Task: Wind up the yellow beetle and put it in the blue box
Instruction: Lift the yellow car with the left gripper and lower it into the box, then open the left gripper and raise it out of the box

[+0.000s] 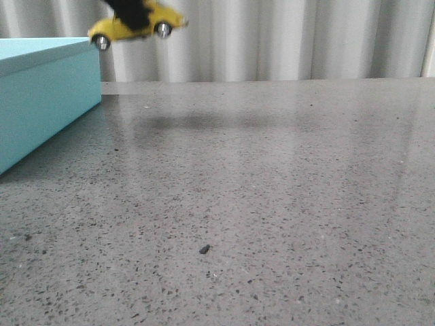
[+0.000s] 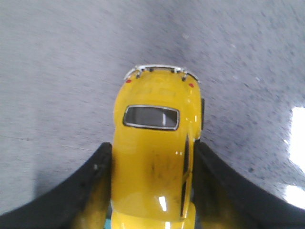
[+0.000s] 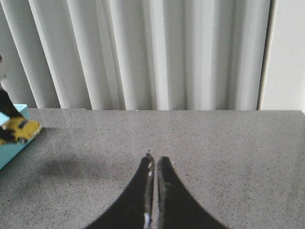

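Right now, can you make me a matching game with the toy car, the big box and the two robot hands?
Things:
1. yellow beetle
2. blue box
3. left gripper
4. right gripper

States:
A. shut, holding nothing
B. held up in the air
C. resting on the table, lid on
D. clamped on the car's sides

Pairs: 1-B, 2-C, 3-D, 4-A

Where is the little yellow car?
In the front view the yellow beetle is up in the air, upper left, held by the left end effector, near the blue box.
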Motion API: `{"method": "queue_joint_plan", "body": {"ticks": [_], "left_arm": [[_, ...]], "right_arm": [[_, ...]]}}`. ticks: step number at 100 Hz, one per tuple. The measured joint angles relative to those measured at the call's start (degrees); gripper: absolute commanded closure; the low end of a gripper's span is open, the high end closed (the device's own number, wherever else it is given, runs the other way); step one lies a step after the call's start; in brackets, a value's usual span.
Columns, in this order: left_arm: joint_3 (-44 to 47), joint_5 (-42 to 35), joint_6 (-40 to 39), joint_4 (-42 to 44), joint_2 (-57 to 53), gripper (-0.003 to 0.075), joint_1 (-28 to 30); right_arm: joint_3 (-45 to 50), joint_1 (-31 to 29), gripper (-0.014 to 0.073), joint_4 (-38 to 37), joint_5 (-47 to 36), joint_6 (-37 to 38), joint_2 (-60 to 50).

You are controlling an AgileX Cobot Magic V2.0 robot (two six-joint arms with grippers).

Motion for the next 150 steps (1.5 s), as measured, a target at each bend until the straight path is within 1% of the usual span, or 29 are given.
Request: {"method": "queue_joint_plan", "body": {"ticks": [13,25,32,37,44,63,75,87,96,105,132,150], "left_arm": [[-4.3,0.3,-2.7,2.1,-2.1,0.0609,0.0],[-5.3,0.8,-6.1,8.7,-5.3,0.0609,0.0],[-5.4,1.0,-10.2,13.0,-6.8,0.0609,0.3],[-5.5,1.0,-15.0,15.2,-7.4,0.0609,1.0],[-5.5,1.0,-20.9,16.9,-7.9,0.0609,3.0],[-5.5,1.3,-36.3,18.2,-8.0,0.0609,11.2],[-4.4,1.3,-41.7,18.1,-8.1,0.0609,16.1],[-1.2,1.3,-43.0,15.0,-8.1,0.0609,19.5],[2.4,1.3,-43.3,12.0,-8.1,0.0609,20.7],[6.7,1.1,-43.4,10.5,-8.1,0.0609,20.9],[20.0,0.6,-43.4,10.2,-8.1,0.0609,20.9],[24.1,0.2,-43.4,10.2,-7.1,0.0607,20.9]], "right_arm": [[0.0,0.0,0.0655,0.5,0.3,0.0,0.0],[0.0,0.0,0.0655,0.6,0.3,0.0,0.0],[0.0,0.0,0.0655,0.6,0.3,0.0,0.0],[0.0,0.0,0.0655,0.7,0.3,0.0,0.0],[0.0,0.0,0.0655,0.7,0.3,0.0,0.0],[0.0,0.0,0.0655,2.1,0.3,0.0,0.0],[0.0,0.0,0.0655,2.4,0.3,0.0,0.0],[0.0,0.0,0.0655,2.6,0.3,0.0,0.0],[0.0,0.0,0.0655,2.6,0.3,0.0,0.0],[0.0,0.0,0.0655,2.6,0.3,0.0,0.0],[0.0,0.0,0.0655,2.6,0.3,0.0,0.0],[0.0,0.0,0.0655,2.6,0.3,0.0,0.0]]}}
